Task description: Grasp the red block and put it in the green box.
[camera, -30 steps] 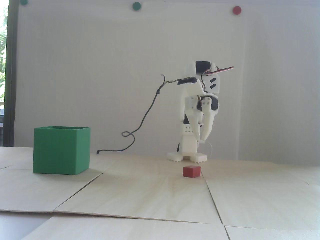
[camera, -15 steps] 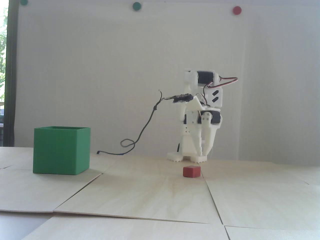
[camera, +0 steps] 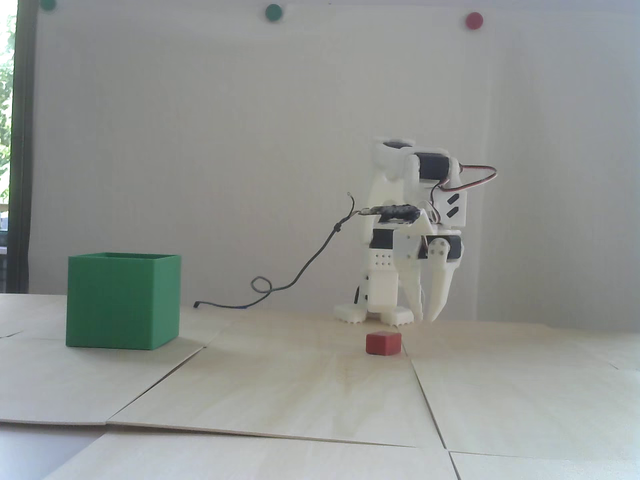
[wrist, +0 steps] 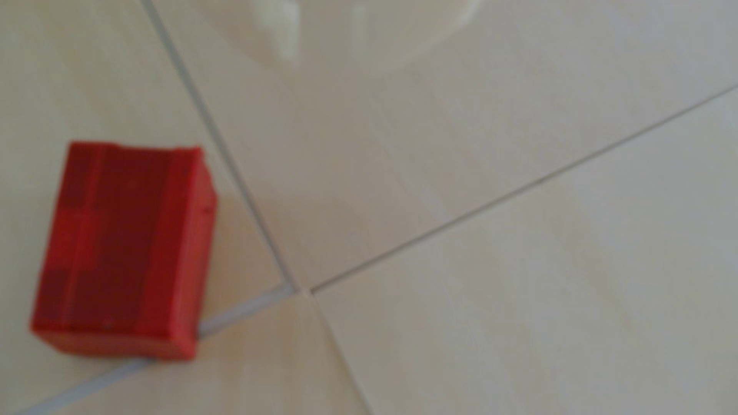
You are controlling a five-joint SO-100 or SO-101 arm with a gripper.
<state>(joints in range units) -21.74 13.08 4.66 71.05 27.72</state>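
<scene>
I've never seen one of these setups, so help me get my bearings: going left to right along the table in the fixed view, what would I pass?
The green box → the loose black cable → the red block → the gripper, hanging open.

1. I'm seeing pale wooden panels [camera: 310, 385] across the lower half of the fixed view, thin seams running between them.
2. In the wrist view, those panels [wrist: 519, 279] fill the frame; the seams meet just below centre.
3. A plain white wall [camera: 225, 150] takes up the upper frame.
4. Three round dots sit along the top edge: a green dot [camera: 48, 4] upper left, another green dot [camera: 273, 12] near centre, a red dot [camera: 473, 20] to the right.
5. A dark window frame [camera: 22, 150] runs down the left edge, greenery beyond it.
</scene>
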